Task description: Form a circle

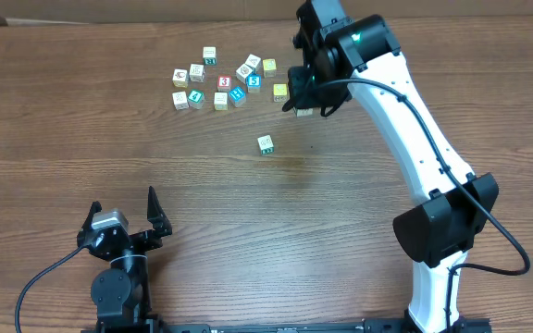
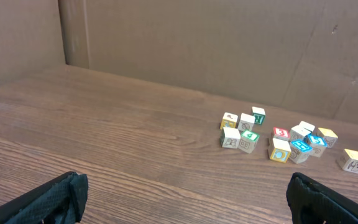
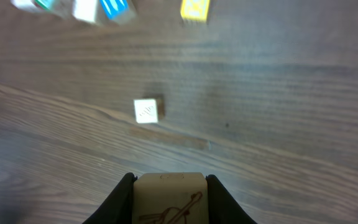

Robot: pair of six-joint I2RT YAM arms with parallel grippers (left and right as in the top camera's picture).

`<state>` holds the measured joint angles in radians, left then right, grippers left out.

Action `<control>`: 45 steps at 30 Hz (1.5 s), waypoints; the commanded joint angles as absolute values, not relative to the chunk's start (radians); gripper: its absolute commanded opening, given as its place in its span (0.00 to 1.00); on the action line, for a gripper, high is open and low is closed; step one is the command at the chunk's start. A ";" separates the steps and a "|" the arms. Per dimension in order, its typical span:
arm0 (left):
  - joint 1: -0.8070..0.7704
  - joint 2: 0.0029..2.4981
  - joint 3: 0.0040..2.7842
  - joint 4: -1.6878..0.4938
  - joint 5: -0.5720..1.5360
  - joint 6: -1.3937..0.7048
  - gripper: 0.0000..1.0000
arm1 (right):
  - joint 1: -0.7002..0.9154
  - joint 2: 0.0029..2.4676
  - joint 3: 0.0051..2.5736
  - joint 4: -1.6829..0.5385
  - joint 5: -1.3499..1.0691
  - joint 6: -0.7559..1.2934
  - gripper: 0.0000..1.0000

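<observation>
Several small picture and letter cubes lie scattered at the table's far side. The tightest group, a two-by-two block, is at the scatter's left end, with white and teal-marked cubes. My right gripper (image 1: 303, 104) (image 3: 169, 179) hangs over the table just right of the scatter, shut on a pale cube with a violin drawing (image 3: 168, 200) (image 1: 304, 112). One cube (image 1: 266, 143) (image 3: 146, 111) sits alone nearer the table's middle. My left gripper (image 1: 124, 203) (image 2: 185, 193) is open and holds nothing, low at the near left, far from the cubes.
A yellow cube (image 1: 280, 92) (image 3: 194, 9) lies just left of the right gripper. Red and blue cubes (image 1: 238, 92) (image 2: 300, 148) fill the scatter's middle. A brown cardboard wall (image 2: 197, 43) stands behind the table.
</observation>
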<state>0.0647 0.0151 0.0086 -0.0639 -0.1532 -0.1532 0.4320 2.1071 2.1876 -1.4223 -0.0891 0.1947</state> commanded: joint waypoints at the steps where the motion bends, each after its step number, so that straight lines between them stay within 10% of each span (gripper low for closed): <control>1: 0.052 0.005 0.005 -0.064 -0.145 -0.134 0.99 | 0.431 2.117 2.106 -1.409 -0.087 0.181 0.18; 19: 0.052 0.005 0.005 -0.064 -0.145 -0.134 1.00 | 0.432 2.117 1.601 -0.885 -0.088 0.051 0.19; 45: 0.052 0.005 0.005 -0.064 -0.145 -0.134 0.99 | 0.432 2.121 1.570 -0.814 -0.152 0.051 0.22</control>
